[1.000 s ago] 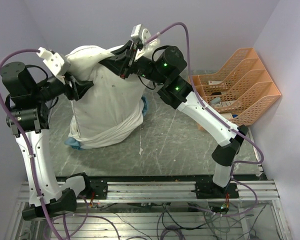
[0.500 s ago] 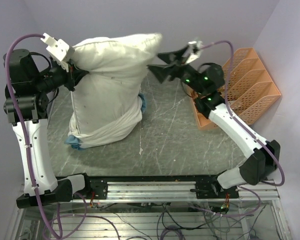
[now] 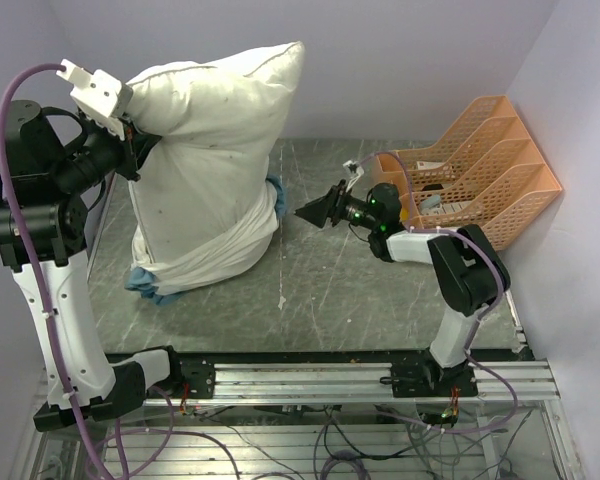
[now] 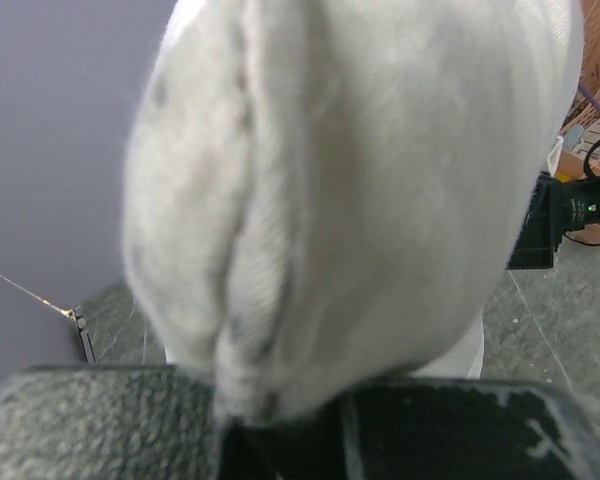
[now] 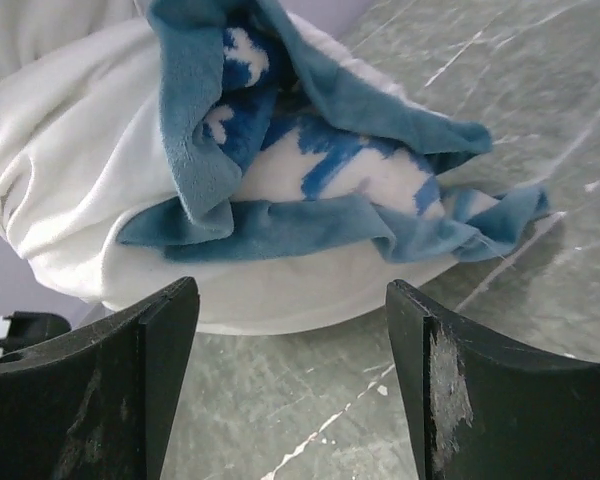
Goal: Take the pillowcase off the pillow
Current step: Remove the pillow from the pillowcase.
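Left wrist view: pillow [image 4: 360, 190] blocks nearly everything, left gripper [image 4: 280, 438] clenched on its corner. Right gripper [image 3: 310, 212], right of the pillow, gapes empty; pillowcase [image 5: 280, 215] bunches round the pillow's base.

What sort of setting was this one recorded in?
Probably a lab robot cell: plain walls around a grey stone-look table, an aluminium mounting rail with loose cables at its near edge, and an orange file tray.
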`<state>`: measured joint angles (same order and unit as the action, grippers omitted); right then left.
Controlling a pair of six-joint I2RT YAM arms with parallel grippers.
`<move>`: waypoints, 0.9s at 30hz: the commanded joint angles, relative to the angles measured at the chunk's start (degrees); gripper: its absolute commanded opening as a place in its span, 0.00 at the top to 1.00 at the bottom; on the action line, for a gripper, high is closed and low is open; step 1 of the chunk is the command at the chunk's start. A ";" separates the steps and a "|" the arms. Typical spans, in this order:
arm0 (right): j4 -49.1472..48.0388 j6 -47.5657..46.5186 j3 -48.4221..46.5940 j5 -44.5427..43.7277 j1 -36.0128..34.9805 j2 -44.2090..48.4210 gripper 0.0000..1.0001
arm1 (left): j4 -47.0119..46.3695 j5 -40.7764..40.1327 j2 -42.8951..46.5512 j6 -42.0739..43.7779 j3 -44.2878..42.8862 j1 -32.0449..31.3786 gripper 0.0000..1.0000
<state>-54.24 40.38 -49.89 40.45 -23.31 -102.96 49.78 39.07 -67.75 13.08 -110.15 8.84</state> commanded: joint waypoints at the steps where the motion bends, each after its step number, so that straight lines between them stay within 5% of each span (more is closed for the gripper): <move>1: -10.33 1.55 -5.35 6.79 -2.31 -3.10 0.25 | -4.24 -0.72 1.45 0.70 -2.40 0.05 0.93; 8: -8.82 0.09 -9.19 4.72 -4.64 -7.07 0.22 | -3.88 -0.77 1.28 1.41 -2.38 0.06 0.93; 15: 1.71 -2.64 -18.65 -1.81 -7.10 -12.37 0.31 | -3.45 0.56 1.18 1.07 -4.47 0.05 0.93; 18: 2.61 -1.23 -21.06 -2.75 -7.68 -16.24 0.44 | -3.60 1.11 1.00 0.39 -6.86 0.05 0.93; 24: -3.03 2.77 -17.82 -5.71 -7.85 -17.59 1.00 | -5.07 2.17 -0.20 -1.99 -13.00 0.04 0.93; 27: -0.93 1.01 -16.44 -8.66 -7.72 -17.27 1.00 | -6.50 2.06 -1.12 -3.00 -16.28 0.09 0.93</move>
<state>-55.96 42.44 -68.31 36.95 -31.59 -119.83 53.63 39.40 -69.36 12.49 -119.74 8.84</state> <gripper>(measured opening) 0.010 0.118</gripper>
